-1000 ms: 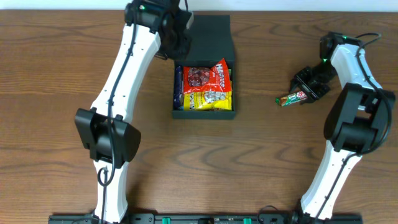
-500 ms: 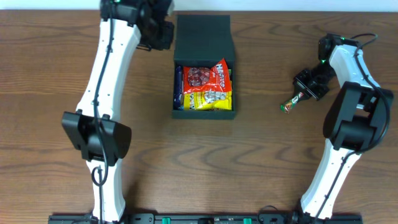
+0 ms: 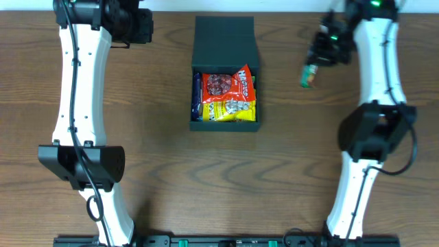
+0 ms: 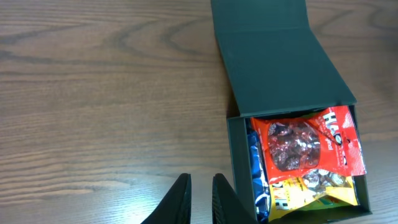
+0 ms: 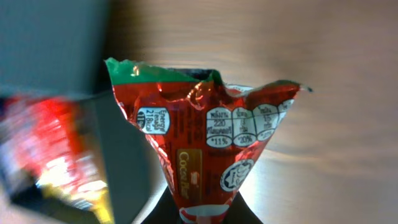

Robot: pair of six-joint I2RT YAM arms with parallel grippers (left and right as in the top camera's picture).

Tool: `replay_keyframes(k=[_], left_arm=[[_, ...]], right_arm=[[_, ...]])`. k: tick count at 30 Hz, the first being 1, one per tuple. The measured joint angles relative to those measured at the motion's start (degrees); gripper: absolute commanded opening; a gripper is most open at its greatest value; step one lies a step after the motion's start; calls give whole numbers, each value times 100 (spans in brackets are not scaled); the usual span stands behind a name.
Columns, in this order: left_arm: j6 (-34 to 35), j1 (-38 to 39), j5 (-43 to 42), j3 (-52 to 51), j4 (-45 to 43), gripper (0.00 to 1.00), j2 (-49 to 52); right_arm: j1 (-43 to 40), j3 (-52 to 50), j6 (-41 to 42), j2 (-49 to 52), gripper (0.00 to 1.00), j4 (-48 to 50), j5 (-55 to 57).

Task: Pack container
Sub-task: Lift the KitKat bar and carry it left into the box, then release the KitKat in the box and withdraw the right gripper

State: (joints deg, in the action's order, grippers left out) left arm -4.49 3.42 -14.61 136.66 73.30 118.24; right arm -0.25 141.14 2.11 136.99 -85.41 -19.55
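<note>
The container (image 3: 225, 126) is a dark box in the middle of the table, its flap lid (image 3: 225, 38) lying open at the back. It holds a red packet (image 3: 230, 84), a yellow packet (image 3: 230, 108) and a blue packet (image 3: 196, 96). The container also shows in the left wrist view (image 4: 238, 162). My left gripper (image 3: 139, 27) is at the far left back, empty, fingers nearly together (image 4: 200, 186), left of the box. My right gripper (image 3: 322, 49) is shut on a red and green snack packet (image 3: 310, 74), held above the table right of the lid. The packet fills the right wrist view (image 5: 199, 143).
The brown wooden table (image 3: 103, 171) lies all around the box. Its far edge runs just behind both grippers. The box wall shows blurred at the left in the right wrist view (image 5: 118, 162).
My left arm has swung left, away from the box lid. My right gripper has lifted the red and green packet off the table and carried it toward the back, closer to the box.
</note>
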Motion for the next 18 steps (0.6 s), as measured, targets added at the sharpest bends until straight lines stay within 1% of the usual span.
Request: replay_keyframes(k=[3,5,8,12,16,18], left_arm=[[0,0,-2,0,0,17,-2],[-4,2,-2,0,-2,20,0],[4,0,-4,0,-2,22,0],[2,0,-2,0,0,21,-2],[2,0,-2,0,0,22,0],[2,0,-2,0,0,24,0]], right_arm=[[752,101,-249,0,1,24,-323],[1327,57,-341,0,1,133,-509],[2039,-101,-417,0,1,470,-649],[2562,-520,-271,0,1,1010,-704],[2798,-1036,295,0,1,1491,-699],[2813,-1220,608,0,1,1582,-699]])
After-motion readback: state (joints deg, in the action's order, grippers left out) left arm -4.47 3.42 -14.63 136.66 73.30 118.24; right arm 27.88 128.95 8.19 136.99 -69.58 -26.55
